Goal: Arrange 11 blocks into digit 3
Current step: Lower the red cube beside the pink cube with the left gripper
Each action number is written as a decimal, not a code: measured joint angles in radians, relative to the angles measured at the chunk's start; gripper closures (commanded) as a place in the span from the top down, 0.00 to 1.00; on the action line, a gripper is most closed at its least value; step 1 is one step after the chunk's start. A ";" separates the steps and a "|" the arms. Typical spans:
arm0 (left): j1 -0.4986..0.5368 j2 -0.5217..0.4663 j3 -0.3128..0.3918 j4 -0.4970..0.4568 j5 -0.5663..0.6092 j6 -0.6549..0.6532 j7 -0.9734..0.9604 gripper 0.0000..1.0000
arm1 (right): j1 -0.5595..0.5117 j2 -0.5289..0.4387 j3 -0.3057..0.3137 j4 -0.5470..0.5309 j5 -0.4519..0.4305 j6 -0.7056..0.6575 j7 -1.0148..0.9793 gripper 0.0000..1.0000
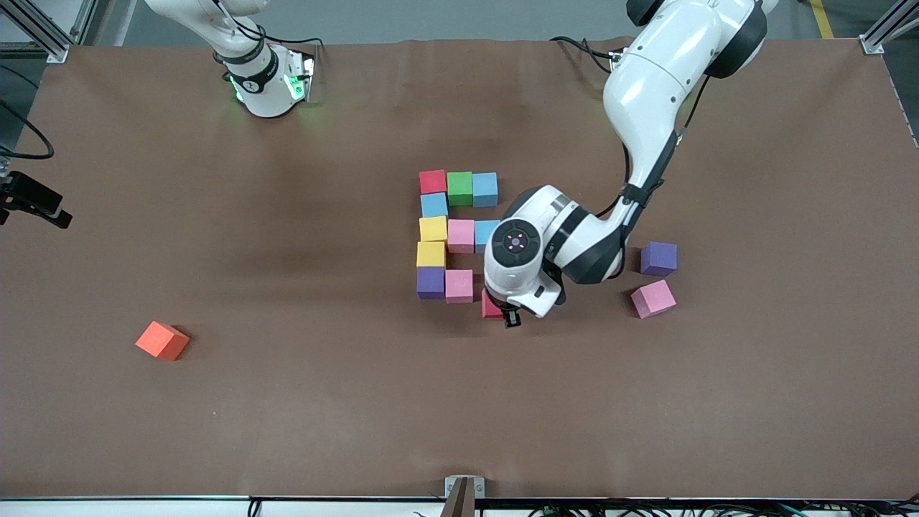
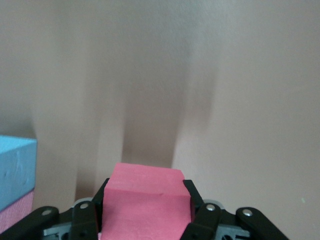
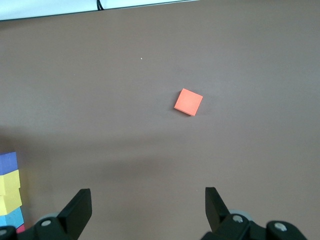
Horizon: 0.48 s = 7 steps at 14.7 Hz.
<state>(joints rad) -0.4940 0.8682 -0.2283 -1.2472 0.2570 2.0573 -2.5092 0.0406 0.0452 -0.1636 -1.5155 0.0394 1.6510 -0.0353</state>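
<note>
One red block (image 2: 146,202) pinched in the left gripper (image 1: 511,314), low beside the pink block (image 1: 459,286) closing the figure's near row.
Foam: light, soft, grippy; flat opposite faces suit the fingers. Right gripper (image 3: 148,212) waits, fingers spread, above the counter (image 1: 287,402), orange cube (image 3: 188,102) below.

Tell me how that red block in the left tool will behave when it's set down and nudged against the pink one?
The red block looks like matte foam, so probably light and slightly squashy in the left tool. Its flat faces should sit without rolling. Nudged, it likely slides, perhaps shifting the pink block beside it.
</note>
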 measured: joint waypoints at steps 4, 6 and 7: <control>-0.038 0.001 -0.001 -0.044 0.070 0.000 -0.087 0.18 | 0.001 0.000 0.004 0.000 -0.015 -0.001 0.000 1.00; -0.049 0.002 -0.001 -0.046 0.070 0.000 -0.088 0.18 | 0.002 0.000 0.006 0.000 -0.020 -0.001 0.000 1.00; -0.057 0.003 -0.001 -0.048 0.070 0.000 -0.088 0.18 | 0.004 0.000 0.008 0.000 -0.020 -0.001 0.000 1.00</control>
<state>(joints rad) -0.5507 0.8713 -0.2289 -1.2956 0.3274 2.0575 -2.5973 0.0447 0.0452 -0.1553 -1.5155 0.0190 1.6502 -0.0353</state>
